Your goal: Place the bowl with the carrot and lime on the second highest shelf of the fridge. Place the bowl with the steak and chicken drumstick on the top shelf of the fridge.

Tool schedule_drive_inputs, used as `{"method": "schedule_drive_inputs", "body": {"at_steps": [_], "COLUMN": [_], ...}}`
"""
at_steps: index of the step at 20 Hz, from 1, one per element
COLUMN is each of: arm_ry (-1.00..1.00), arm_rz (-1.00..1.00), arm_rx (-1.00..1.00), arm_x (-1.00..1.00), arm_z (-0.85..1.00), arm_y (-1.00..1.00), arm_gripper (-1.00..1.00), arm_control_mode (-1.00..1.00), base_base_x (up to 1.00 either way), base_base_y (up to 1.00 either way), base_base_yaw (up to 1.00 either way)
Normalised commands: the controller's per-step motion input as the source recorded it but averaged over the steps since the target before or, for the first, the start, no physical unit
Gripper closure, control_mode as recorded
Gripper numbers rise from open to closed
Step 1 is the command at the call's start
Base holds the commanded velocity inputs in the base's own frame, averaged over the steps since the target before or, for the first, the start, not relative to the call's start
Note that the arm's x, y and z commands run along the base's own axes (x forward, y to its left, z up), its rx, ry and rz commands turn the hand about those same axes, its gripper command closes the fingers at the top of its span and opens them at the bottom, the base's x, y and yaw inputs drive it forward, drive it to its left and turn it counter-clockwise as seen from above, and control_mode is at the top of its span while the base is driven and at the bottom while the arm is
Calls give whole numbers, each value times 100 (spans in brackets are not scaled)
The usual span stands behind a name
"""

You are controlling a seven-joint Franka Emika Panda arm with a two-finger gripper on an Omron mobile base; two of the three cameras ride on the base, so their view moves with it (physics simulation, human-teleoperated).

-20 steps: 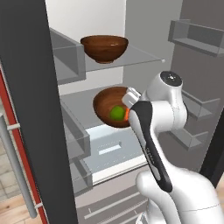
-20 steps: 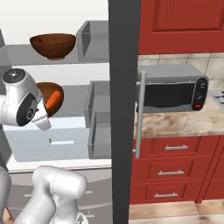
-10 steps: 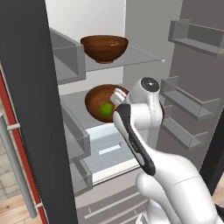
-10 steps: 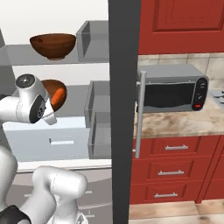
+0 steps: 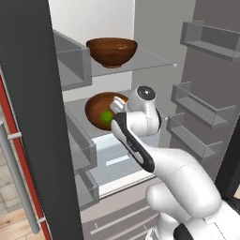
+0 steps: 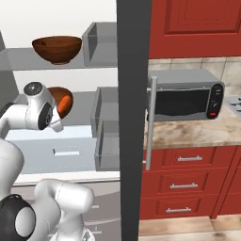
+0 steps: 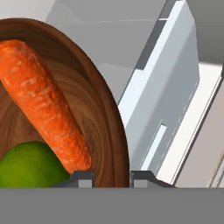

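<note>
The end effector [image 7: 112,178] is closed on the rim of the bowl with the carrot and lime [image 5: 99,110], and holds it tilted inside the open fridge, just over the second highest shelf [image 5: 77,110]. The carrot [image 7: 43,96] lies against the lime [image 7: 30,165] in the bowl. Another brown bowl [image 5: 111,51] stands on the top shelf [image 5: 150,58].

Orange carrot [image 7: 43,96], green lime [image 7: 30,166]
</note>
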Motion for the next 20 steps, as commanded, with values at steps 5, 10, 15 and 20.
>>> {"method": "schedule_drive_inputs", "body": {"at_steps": [5, 10, 15, 20], "arm_ry": [1, 0, 0, 0], "arm_rz": [0, 0, 0, 0], "arm_rx": [0, 0, 0, 0], "arm_x": [28, 30, 60, 54], "arm_z": [-26, -24, 0, -10], "arm_y": [18, 19, 13, 6], "arm_gripper": [100, 100, 100, 100], "arm_control_mode": [-100, -100, -100, -100], "base_base_x": [0, 0, 0, 0], "base_base_y": [0, 0, 0, 0], "base_base_yaw": [0, 0, 0, 0]}}
